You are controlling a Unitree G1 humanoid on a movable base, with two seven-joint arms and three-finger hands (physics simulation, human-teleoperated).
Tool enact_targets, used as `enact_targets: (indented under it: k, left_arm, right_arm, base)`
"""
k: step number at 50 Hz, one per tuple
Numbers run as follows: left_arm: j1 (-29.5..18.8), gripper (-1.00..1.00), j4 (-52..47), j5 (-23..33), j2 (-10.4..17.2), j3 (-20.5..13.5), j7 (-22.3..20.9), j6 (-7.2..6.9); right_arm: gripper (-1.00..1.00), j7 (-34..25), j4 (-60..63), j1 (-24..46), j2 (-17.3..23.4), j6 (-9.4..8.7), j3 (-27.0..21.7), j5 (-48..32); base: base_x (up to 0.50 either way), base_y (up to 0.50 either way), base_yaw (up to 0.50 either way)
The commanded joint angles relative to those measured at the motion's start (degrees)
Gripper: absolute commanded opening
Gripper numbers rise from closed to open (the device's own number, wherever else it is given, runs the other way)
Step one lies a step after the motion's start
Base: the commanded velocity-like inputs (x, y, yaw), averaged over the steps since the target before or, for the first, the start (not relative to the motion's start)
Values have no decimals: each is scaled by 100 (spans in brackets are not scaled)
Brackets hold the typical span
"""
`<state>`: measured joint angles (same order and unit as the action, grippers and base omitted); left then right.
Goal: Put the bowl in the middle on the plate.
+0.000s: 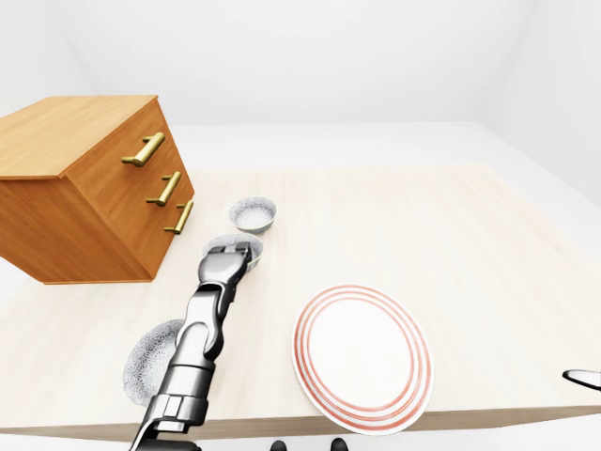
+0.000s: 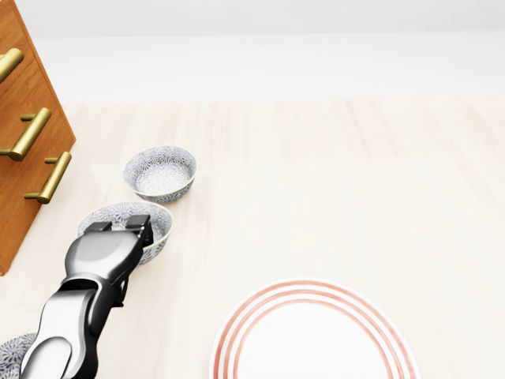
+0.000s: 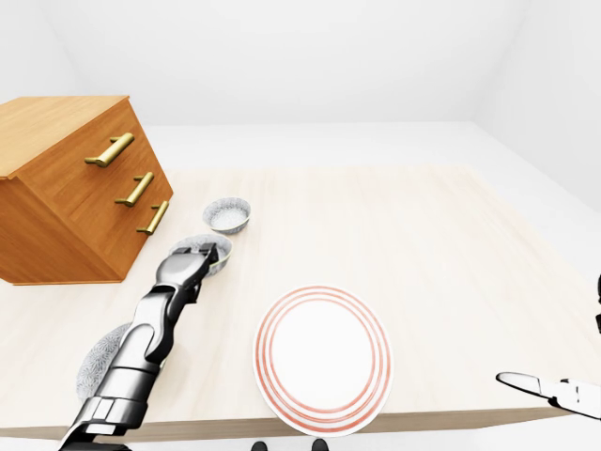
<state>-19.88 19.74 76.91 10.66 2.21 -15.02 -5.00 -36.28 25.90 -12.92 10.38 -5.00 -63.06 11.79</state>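
Three patterned bowls stand in a row on the pale wooden table [image 2: 355,181]. In the head view, the middle bowl [image 2: 160,225] sits at the left, below the far bowl [image 2: 162,172]. My left hand [image 2: 122,229] reaches up from the bottom left and lies over the middle bowl's near rim. Its dark fingertips [image 2: 140,224] sit at the rim and hide part of it, and I cannot see their grip. The white plate [image 2: 312,343] with red rings lies to the lower right of that bowl. My right hand [image 3: 554,390] shows only as flat outstretched fingers at the bottom right.
The third bowl [image 1: 150,362] lies by my left forearm near the table's lower edge. A wooden chest of drawers [image 1: 84,188] with brass handles stands at the left, close to the bowls. The table's edge [image 1: 470,418] runs just below the plate.
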Motion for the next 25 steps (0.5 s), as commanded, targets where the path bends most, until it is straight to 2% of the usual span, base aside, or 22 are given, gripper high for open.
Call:
enact_targets:
  k: [1, 10, 25]
  left_arm:
    - [141, -100, -695, 289, -155, -5, -274, 0]
    - [329, -100, -1411, 518, -286, 78, -625, 0]
    - [494, -100, -1965, 641, -481, 155, -839, 0]
  right_arm:
    - [100, -14, 30, -13, -24, 0, 6, -32]
    - [100, -5, -25, -9, -39, 0, 42, -67]
    - [100, -16, 9, -5, -28, 0, 37, -82]
  base:
    - [0, 0, 0]
    - [0, 0, 0]
    - [0, 0, 0]
